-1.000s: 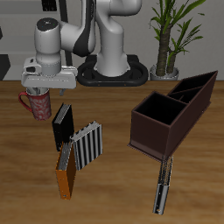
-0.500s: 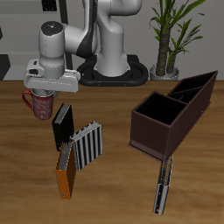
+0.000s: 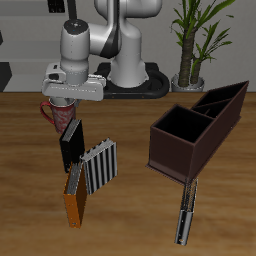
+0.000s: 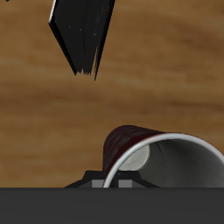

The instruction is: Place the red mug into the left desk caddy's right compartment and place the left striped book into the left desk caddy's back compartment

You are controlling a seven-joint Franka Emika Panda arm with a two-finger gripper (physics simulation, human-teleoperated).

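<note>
Wooden tabletop (image 3: 130,215) under a Franka arm, potted plant (image 3: 195,40) behind; simulator render.

Red mug (image 3: 57,115) directly beneath the gripper (image 3: 66,103), apparently clear of the table, though not certain from these views; rim and pale inside close against the camera in the wrist view (image 4: 171,162), so mug carried mouth-up at the jaws, presumably by its wall or rim. Fingertips visible in the wrist view, on either side of the mug's wall; opening cannot be told, grasp judged likely but not confirmed.

Plain black book (image 3: 70,145) standing just below and in front of the gripper, visible beyond the mug in the wrist view (image 4: 83,35); striped book (image 3: 100,165) and orange book (image 3: 76,195) further toward the front edge, untouched. Second striped book (image 3: 186,212) lying well apart, in front of the left desk caddy (image 3: 195,130).

Caddy well away across the table from the gripper; large square right compartment (image 3: 178,128) open upward and unoccupied, suited to a straight lowering of the mug; transfer not yet done; book step outstanding.
</note>
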